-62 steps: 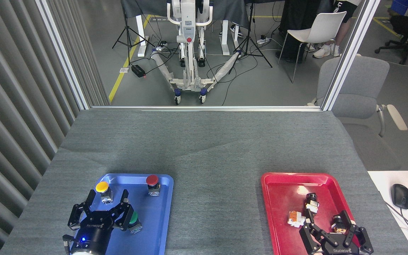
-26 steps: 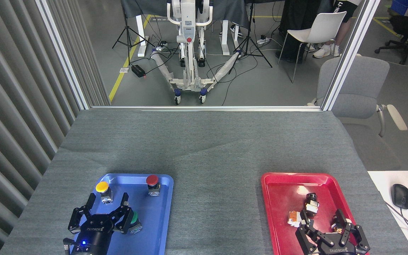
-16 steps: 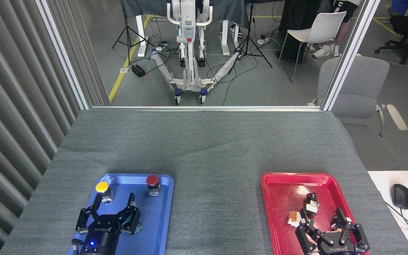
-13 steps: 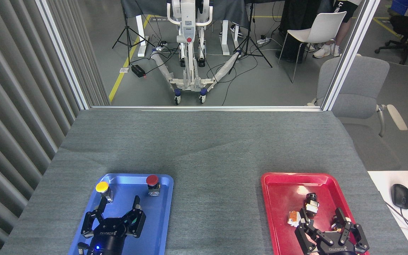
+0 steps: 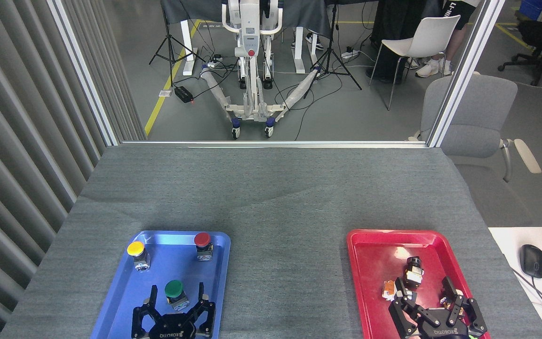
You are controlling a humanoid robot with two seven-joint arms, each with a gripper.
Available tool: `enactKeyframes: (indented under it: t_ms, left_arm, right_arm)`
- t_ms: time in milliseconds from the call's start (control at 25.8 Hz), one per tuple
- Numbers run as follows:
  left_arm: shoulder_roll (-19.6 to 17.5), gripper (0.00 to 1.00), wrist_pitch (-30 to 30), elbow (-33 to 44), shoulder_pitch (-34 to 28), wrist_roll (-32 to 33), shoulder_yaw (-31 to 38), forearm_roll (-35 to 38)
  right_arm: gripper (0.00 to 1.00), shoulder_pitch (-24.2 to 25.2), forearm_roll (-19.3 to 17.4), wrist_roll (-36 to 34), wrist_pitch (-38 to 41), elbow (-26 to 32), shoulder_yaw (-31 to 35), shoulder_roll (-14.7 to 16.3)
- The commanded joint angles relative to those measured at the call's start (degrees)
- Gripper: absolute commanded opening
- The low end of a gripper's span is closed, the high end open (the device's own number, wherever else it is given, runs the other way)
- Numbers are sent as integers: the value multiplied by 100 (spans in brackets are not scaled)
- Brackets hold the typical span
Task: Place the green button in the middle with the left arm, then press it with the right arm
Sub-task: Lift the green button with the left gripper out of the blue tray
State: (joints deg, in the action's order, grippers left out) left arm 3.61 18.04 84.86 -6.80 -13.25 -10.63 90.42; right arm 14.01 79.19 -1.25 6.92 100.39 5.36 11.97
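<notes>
At the left a blue tray [image 5: 125, 292] lies on the bench [image 5: 280, 197] with three buttons standing in it: a yellow button [image 5: 138, 254] at the far left, a red button [image 5: 203, 245] at the far right, and the green button [image 5: 175, 294] nearer the robot, cap up. The left gripper [image 5: 177, 303] sits at the near edge of that tray, its jaws spread apart and one finger on each side of the green button, which lies just ahead of the palm; nothing is clamped yet. The left arm is plainly the nearer one. To the right of the tray the middle of the bench [image 5: 287, 282] is bare cloth, so once lifted over the low tray rim the button has open room. Further right a red tray [image 5: 370, 282] holds some small parts, and the right gripper [image 5: 428, 303] hovers over its near end, jaws apart and empty
</notes>
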Motion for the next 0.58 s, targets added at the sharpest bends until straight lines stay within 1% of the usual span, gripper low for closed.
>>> enactKeyframes:
  t_ms: [0, 349, 465, 543]
  left_arm:
    - [140, 96, 68, -277, 4, -11, -27, -16]
    - [166, 95, 77, -743, 109, -20, -18, -95]
    - [166, 95, 77, -813, 162, -11, 17, -244]
    - [149, 95, 77, -840, 197, -11, 35, -472]
  right_arm:
    - [99, -4, 9, -7, 3, -2, -8, -11]
    - [99, -4, 27, -16, 3, -99, 0, -19]
    - [99, -4, 27, -16, 3, -99, -8, -19]
    - [99, -4, 27, -16, 3, -99, -8, -19]
